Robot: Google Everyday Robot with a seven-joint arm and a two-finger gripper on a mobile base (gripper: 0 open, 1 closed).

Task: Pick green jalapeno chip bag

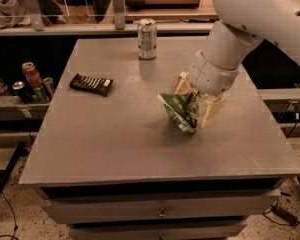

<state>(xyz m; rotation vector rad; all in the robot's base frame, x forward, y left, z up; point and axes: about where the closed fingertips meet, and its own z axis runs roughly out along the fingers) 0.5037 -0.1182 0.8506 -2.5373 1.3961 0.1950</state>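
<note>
Squarely over its target, the robot's gripper (194,104) sits low above the right-hand middle of the grey table (115,134), reaching down from the white arm (225,54) that enters from the upper right. The green jalapeno chip bag (175,106) lies directly under and between the jaws, not off to either side. One cream finger (182,85) stands on the bag's far side and the other (209,115) on its near side. The two appear pressed against the foil, which puckers between them, but the tool is still closing on the bag. The bag's bottom edge looks to be resting on the tabletop, with no clear gap under it.

What the next move turns on is how the bag lies between the jaws. It stands crumpled on edge, its longer run slanting from the far left toward the near right, and most of its green face sticks out of the jaws on the side toward the candy bar (91,84). The jaws are therefore closing on the bag's arm-side end, and a straight lift would likely leave the free end hanging or twisting.

A soda can (147,39) stands upright at the far edge, well apart from the gripper. More cans (32,76) sit on a lower ledge beyond the table's left edge.
</note>
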